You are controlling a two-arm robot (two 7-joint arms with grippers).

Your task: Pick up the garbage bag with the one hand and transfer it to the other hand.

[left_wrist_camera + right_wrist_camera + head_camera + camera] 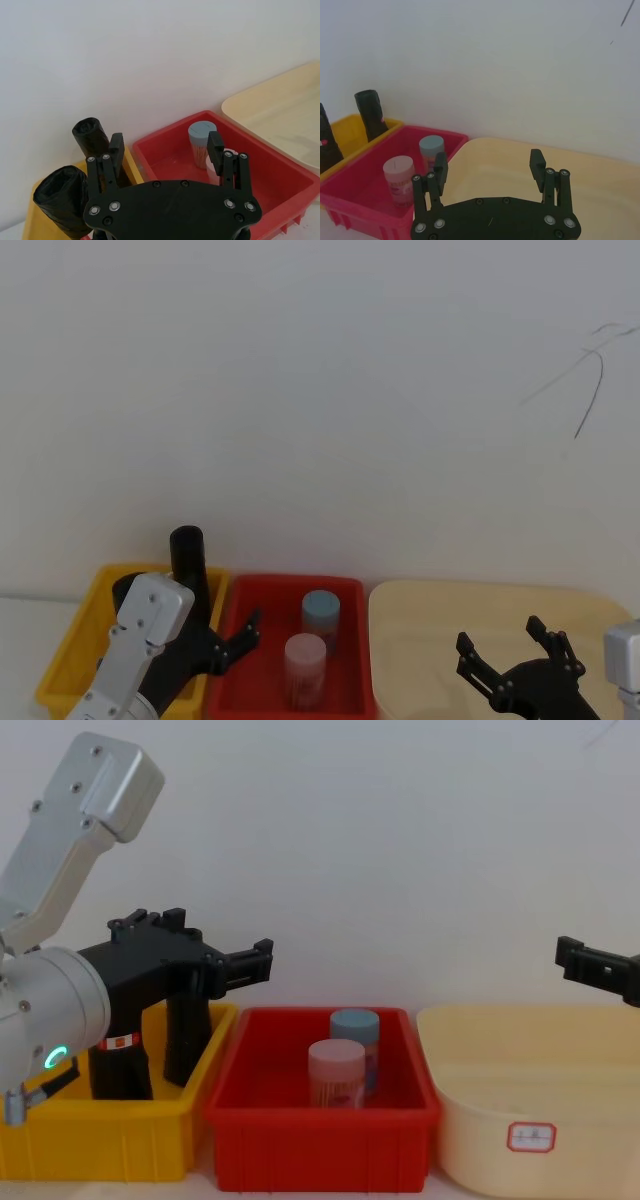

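Main risk is sitting at the far left: two black rolls are standing close together in the yellow bin (pixel 120 1150), so a sloppy approach is likely closing on the wrong one, or knocking both over; the garbage bag (pixel 120 1070) is the leftmost, looking short, thick and crinkly, upright, wearing a narrow red-and-white label band (pixel 118 1041); the taller roll (pixel 187 1040) is standing just to its right, slimmer; glossy film is probably slipping under a light pinch; the left gripper (pixel 166 141) is hovering above the rolls, reaching toward the red bin (pixel 320 1150), fingers spread, gripping nothing; two capped jars (pixel 337 1075) are standing in that bin, so a low swing is risking a clip; further right the right gripper (pixel 490 162) is hanging over the cream tray (pixel 530 1080), fingers spread wide, empty; a short roll is leaving little free length for the handover.
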